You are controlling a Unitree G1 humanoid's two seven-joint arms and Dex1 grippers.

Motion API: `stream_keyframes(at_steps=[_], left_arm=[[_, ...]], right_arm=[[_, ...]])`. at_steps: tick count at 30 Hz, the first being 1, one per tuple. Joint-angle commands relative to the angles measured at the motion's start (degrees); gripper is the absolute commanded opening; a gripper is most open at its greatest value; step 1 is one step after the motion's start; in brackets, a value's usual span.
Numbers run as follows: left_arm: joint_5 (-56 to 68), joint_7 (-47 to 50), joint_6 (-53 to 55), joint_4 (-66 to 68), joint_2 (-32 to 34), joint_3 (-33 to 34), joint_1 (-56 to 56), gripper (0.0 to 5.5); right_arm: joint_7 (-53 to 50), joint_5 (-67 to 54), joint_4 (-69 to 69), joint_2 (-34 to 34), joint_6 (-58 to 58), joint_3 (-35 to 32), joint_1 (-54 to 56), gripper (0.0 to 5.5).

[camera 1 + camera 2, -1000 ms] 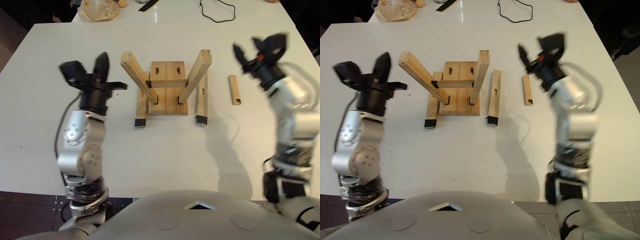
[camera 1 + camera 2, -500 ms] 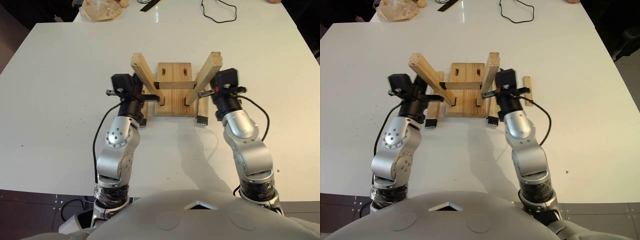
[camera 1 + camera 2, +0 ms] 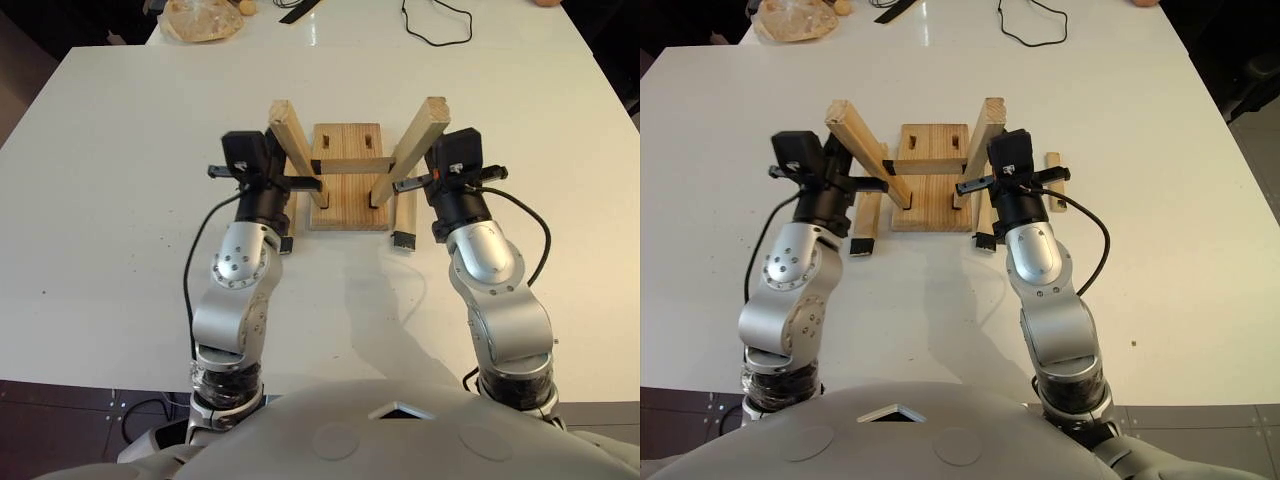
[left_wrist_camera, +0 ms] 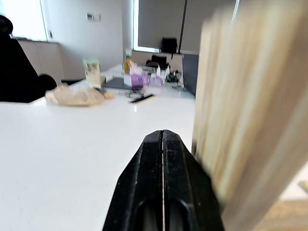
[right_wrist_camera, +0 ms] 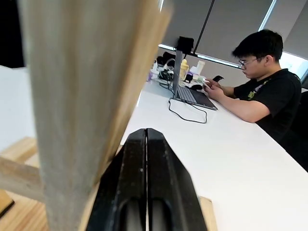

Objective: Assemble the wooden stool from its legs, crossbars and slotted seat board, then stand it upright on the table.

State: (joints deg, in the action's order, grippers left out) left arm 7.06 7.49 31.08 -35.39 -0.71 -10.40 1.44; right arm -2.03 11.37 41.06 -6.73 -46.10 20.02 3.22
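The slotted seat board (image 3: pixel 348 190) lies flat on the white table (image 3: pixel 120 200). Two legs stand up from it, leaning outward, the left leg (image 3: pixel 292 145) and the right leg (image 3: pixel 418 140), joined by a crossbar (image 3: pixel 352 165). My left gripper (image 3: pixel 262 160) is shut with nothing in it, just outside the left leg (image 4: pixel 250 120). My right gripper (image 3: pixel 445 165) is shut and empty too, just outside the right leg (image 5: pixel 82 96). Two more legs lie flat beside the board (image 3: pixel 866 215) (image 3: pixel 404 215). A short loose crossbar (image 3: pixel 1053 163) lies right of them, partly hidden by my right gripper.
A crumpled bag (image 3: pixel 203 18) sits at the far left of the table and a black cable (image 3: pixel 436 25) at the far middle. Open tabletop lies on both sides of the stool parts and in front of them.
Both arms were raised and spread wide; they have come down and inward, each beside a standing leg. The left leg now leans out less.
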Motion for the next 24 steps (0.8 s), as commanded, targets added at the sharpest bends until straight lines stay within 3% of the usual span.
stream_keyframes(at_steps=[1,3,6,10,14,17,20,24], left_arm=[[1.9,-3.4,0.7,3.9,-2.4,-5.2,-0.4,0.00],[1.2,-2.6,0.1,4.7,-2.2,-3.1,-0.4,0.00],[2.6,-0.7,1.1,3.8,-2.1,3.9,-0.2,0.00],[10.2,7.4,5.9,6.1,-4.5,24.4,-2.5,0.00],[23.8,8.1,7.4,9.4,1.0,38.6,-16.5,0.00],[38.8,6.5,10.8,9.0,5.3,42.1,-29.9,0.00],[53.7,7.4,15.6,5.7,7.7,39.7,-38.7,0.00],[61.8,10.4,20.4,3.2,10.2,35.1,-40.5,0.00]], right_arm=[[6.0,-3.4,-4.2,0.2,2.0,3.9,1.2,0.01],[6.3,-3.5,-5.4,0.2,2.7,2.4,1.9,0.01],[5.1,-3.2,-6.9,-0.7,4.3,-5.0,2.6,0.01],[3.3,-7.0,-13.8,-1.1,4.4,-20.9,6.4,0.01],[5.6,-19.6,-23.9,1.2,4.5,-33.9,21.3,0.01],[12.0,-38.0,-26.3,3.8,-0.6,-41.7,33.9,0.01],[19.6,-48.6,-19.9,1.2,-2.4,-40.1,38.3,0.01],[24.3,-53.1,-15.9,-4.6,-6.0,-36.7,37.6,0.01]])
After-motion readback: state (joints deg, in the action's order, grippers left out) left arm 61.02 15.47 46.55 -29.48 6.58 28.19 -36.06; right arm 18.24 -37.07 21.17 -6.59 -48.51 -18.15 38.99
